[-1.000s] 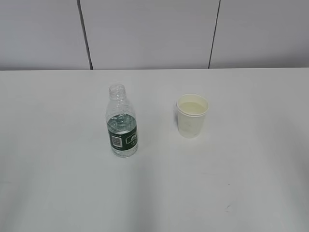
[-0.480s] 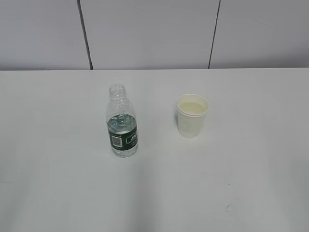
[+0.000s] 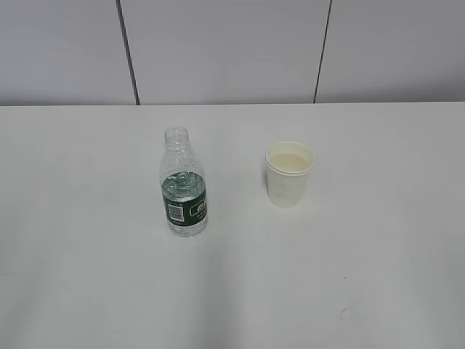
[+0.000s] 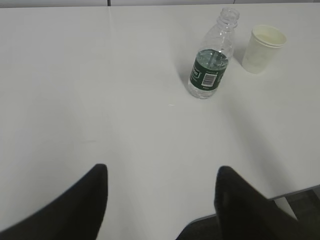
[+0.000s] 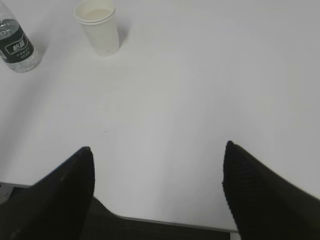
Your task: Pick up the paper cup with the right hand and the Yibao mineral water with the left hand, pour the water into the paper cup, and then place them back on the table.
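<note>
The Yibao mineral water bottle point(image 3: 183, 185) stands upright and uncapped on the white table point(image 3: 87, 276), with some water in it. It also shows in the left wrist view point(image 4: 210, 67) and at the top left of the right wrist view point(image 5: 16, 46). The paper cup point(image 3: 289, 173) stands upright to its right, apart from it, with liquid inside; it shows in both wrist views point(image 4: 264, 46) point(image 5: 98, 27). My left gripper point(image 4: 162, 170) is open and empty near the table's front edge, far from the bottle. My right gripper point(image 5: 157, 150) is open and empty, far from the cup. Neither arm shows in the exterior view.
A grey panelled wall point(image 3: 225, 51) runs behind the table's far edge. The table's front edge point(image 5: 165, 220) shows below the right gripper, and a stretch of it shows at the lower right of the left wrist view.
</note>
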Motion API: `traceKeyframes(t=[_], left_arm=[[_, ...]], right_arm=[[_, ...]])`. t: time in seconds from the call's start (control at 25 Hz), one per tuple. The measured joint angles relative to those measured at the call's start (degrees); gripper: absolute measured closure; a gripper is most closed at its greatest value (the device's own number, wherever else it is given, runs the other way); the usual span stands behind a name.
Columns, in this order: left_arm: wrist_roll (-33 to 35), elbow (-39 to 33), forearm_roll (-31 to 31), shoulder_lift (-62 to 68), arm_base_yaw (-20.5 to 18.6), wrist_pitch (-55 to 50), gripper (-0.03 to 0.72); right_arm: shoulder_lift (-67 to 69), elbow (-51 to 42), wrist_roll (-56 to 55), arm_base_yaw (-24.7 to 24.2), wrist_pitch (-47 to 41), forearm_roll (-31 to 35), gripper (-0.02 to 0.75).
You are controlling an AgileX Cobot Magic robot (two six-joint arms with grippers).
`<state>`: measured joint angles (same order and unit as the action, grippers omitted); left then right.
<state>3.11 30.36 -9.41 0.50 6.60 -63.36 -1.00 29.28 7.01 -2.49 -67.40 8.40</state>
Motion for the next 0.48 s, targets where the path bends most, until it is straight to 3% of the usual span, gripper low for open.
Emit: traceKeyframes(t=[0.48], left_arm=[[0.00, 0.00, -0.17, 0.00, 0.00, 0.00, 0.261]], right_arm=[[0.00, -0.91, 0.42, 0.00, 1.79, -1.32, 0.147]])
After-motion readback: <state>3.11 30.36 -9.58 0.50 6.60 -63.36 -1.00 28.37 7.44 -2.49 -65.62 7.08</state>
